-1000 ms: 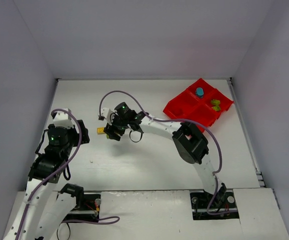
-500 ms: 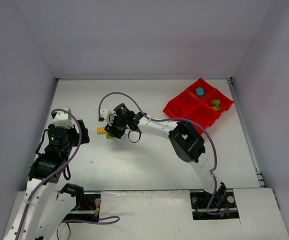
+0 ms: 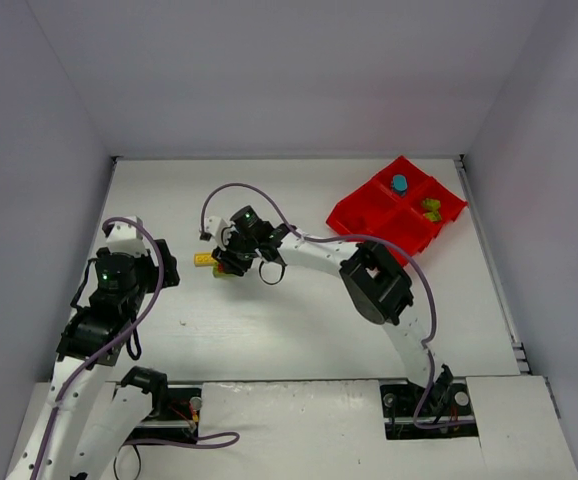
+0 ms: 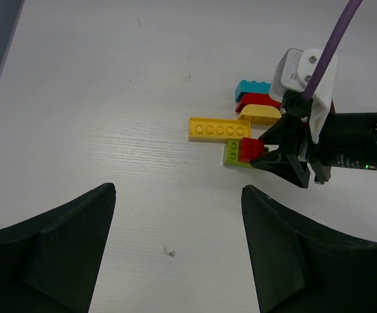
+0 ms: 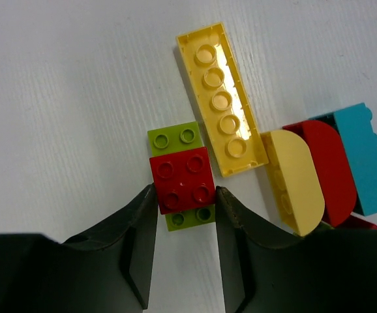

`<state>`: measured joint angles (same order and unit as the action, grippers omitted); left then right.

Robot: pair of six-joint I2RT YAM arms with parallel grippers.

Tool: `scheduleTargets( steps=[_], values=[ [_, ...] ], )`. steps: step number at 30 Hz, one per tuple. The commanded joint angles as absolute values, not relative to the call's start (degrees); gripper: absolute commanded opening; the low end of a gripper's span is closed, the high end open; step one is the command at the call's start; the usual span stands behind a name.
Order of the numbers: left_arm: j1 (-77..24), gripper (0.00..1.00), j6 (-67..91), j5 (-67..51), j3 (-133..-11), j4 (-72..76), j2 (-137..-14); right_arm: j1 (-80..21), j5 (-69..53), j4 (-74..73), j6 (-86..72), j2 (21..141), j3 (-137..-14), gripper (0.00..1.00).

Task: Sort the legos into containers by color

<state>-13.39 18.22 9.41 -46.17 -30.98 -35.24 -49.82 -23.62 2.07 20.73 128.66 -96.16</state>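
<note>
A small pile of legos lies at mid-table. In the right wrist view a red square brick (image 5: 182, 180) sits on top of a lime green brick (image 5: 174, 137). My right gripper (image 5: 185, 195) is shut on the red brick, one finger against each side. Beside them lie a long yellow brick (image 5: 221, 98), a pale yellow arched brick (image 5: 291, 179), a red arched brick (image 5: 325, 169) and a cyan brick (image 5: 364, 160). My left gripper (image 4: 179, 189) stands open over bare table, short of the pile. The red tray (image 3: 354, 215) holds a cyan brick (image 3: 399, 184) and green bricks (image 3: 431, 208).
The tray of containers stands at the back right, close to the right wall. White walls close in the table on three sides. The right arm (image 3: 374, 285) reaches leftward across the middle, trailing a purple cable (image 3: 269, 200).
The right jaws have narrowed from wide apart until they touch both sides of the red brick. The left arm has not moved.
</note>
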Motion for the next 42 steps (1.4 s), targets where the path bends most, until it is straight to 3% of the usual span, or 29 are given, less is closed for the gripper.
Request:
scheduleTargets(
  steps=[1, 13, 18, 25, 30, 42],
  values=[
    [-13.1, 0.72, 19.2, 7.6, -47.9, -27.8, -35.4, -47.1, -27.5, 6.0, 16.0, 118.2, -93.5, 0.00],
    [-13.1, 0.71, 32.1, -7.4, -48.4, -17.3, -38.0, -45.5, -26.5, 11.3, 14.6, 92.8, -71.9, 0.00],
    [-13.1, 0.71, 37.4, -19.0, -48.7, -10.7, -43.1, -45.6, -25.2, 12.7, 15.1, 85.4, -67.2, 0.00],
    [-13.0, 0.66, 42.2, -33.0, -50.7, -1.4, -51.9, -45.6, -24.0, 13.6, 16.3, 80.4, -64.4, 0.00],
    [-13.0, 0.62, 42.0, -42.1, -54.7, -3.4, -58.9, -45.5, -23.0, 14.8, 16.5, 78.6, -63.1, 0.00],
    [-13.1, 0.54, 41.8, -48.0, -54.4, -1.9, -63.8, -45.5, -24.1, 15.9, 16.2, 76.6, -62.7, 0.00]
  ],
)
